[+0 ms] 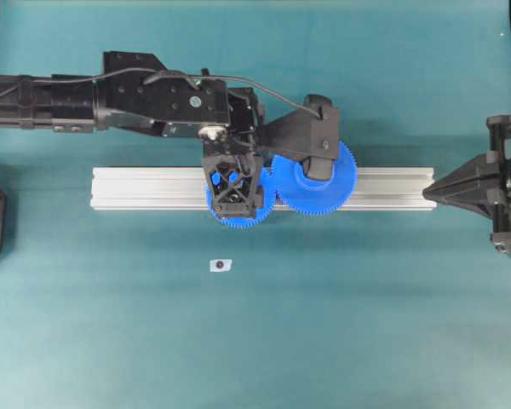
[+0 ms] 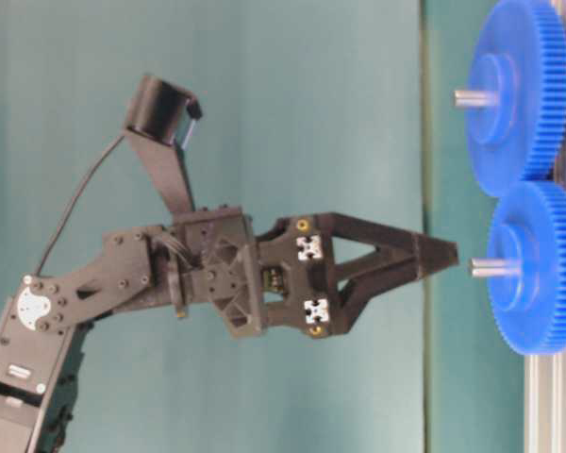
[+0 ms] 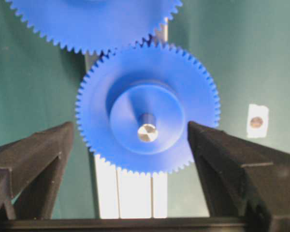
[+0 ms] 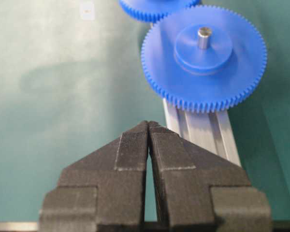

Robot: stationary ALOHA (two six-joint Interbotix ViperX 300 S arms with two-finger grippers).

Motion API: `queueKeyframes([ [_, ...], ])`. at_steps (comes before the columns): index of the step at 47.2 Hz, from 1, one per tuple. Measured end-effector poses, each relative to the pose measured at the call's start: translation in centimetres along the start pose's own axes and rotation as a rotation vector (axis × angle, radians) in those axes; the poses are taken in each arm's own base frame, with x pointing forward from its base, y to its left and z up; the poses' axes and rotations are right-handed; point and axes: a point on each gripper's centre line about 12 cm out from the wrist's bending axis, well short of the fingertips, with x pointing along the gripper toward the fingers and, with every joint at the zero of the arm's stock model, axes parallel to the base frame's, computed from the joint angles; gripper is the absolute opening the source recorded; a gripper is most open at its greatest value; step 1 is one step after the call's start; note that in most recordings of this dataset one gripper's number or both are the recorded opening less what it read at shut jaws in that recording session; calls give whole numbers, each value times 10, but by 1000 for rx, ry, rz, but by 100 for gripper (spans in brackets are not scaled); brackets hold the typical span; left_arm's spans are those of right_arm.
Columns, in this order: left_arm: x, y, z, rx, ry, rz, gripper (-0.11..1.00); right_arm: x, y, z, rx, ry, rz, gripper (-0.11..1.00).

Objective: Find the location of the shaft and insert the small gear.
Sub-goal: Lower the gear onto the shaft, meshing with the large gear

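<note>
On the aluminium rail (image 1: 153,188) across the middle of your teal table (image 1: 111,332), the small gear (image 3: 147,106) sits flat on the shaft (image 3: 147,132), whose silver tip shows through the gear's raised hub. Its teeth meet those of the larger blue gear (image 1: 332,194) just beside it on the same rail.

Your left gripper (image 1: 234,192) hangs directly over the small gear with its jaws spread wide. In the left wrist view one black finger (image 3: 34,154) stands to either side of the gear, both clear of the teeth and holding nothing. From overhead the gripper's frame covers most of the gear, so only the toothed rim (image 1: 238,221) peeks out below it.

Your right gripper (image 1: 443,183) points at the right-hand end of the rail with its fingertips pressed together and nothing between them (the right wrist view shows them meeting at a thin seam (image 4: 148,133)). It is well apart from both gears. From that camera the larger gear sits further up the rail, with its own grey pin (image 4: 204,36) standing up from its hub.

A small white sticker (image 1: 221,265) with a dark round spot lies on the table, on the near side of the rail.
</note>
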Motion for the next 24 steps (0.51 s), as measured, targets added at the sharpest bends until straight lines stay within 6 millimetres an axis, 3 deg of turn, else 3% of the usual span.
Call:
queueKeyframes([
  [24, 0, 0, -1, -3, 14, -2, 90, 0, 0, 0, 0, 0, 0, 4],
])
